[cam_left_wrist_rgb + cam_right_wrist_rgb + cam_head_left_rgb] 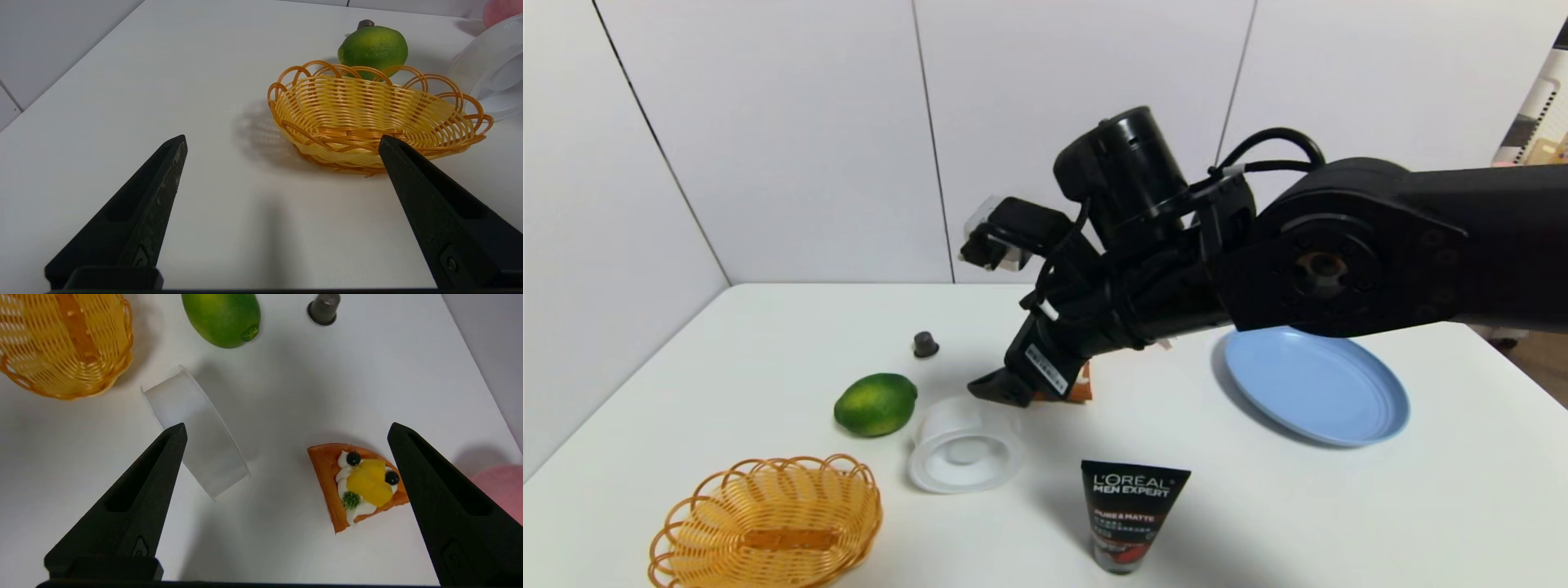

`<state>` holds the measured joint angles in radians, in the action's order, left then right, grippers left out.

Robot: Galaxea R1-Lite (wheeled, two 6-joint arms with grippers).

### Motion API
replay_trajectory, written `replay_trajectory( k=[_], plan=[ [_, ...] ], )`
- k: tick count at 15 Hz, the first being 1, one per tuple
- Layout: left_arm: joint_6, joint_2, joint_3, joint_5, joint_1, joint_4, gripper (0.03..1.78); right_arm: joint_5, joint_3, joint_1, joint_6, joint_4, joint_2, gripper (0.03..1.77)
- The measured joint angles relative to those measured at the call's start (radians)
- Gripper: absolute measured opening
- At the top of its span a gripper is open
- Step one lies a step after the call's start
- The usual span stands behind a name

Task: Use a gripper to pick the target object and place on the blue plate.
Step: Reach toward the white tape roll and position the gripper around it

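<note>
- On the left of the white table, nearest the robot, sits the orange wicker basket; it holds nothing that I can see
- The left gripper hangs low over bare tabletop just short of that basket, its two black fingers spread wide, nothing between them
- Beyond the basket lies a green lime, and farther back, near the wall side, a small dark grey cap-like piece stands alone
- Just right of the lime rests the target object, the translucent-white flanged tub; it lies tipped on its side, one wide rim facing the robot, touching neither lime nor basket
- The right gripper hovers above the table just behind the tub, pointing down and toward the left; its fingers stand fully apart and grip nothing
- In the right wrist view one finger overlaps the tub's edge, but whether it touches cannot be told
- Under that gripper lies a toy cake wedge with cream, yellow fruit and dark berries
- A black L'Oreal tube stands cap-down in front, right of the tub
- A pink thing shows at the edge beside the wedge
- Far right, the blue plate lies flat, well apart from the tub, partly hidden by the right arm
</note>
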<state>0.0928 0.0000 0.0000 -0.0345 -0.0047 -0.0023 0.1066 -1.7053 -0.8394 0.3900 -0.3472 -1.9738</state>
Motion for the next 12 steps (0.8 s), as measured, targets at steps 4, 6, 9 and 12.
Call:
replay_trajectory(
  k=[4, 6, 9, 12],
  plan=[
    [0.0, 0.0, 0.0, 0.0, 0.0, 0.0, 1.69, 0.019, -0.004, -0.011, 0.099, -0.003, -0.032, 1.7],
    [0.0, 0.0, 0.0, 0.0, 0.0, 0.0, 1.69, 0.046, -0.005, -0.016, 0.154, -0.002, -0.034, 1.7],
    [0.0, 0.0, 0.0, 0.0, 0.0, 0.0, 1.69, 0.117, -0.003, -0.025, 0.24, -0.002, -0.032, 1.7],
    [0.0, 0.0, 0.0, 0.0, 0.0, 0.0, 1.69, 0.143, 0.005, -0.039, 0.269, -0.004, -0.029, 1.7]
  ],
)
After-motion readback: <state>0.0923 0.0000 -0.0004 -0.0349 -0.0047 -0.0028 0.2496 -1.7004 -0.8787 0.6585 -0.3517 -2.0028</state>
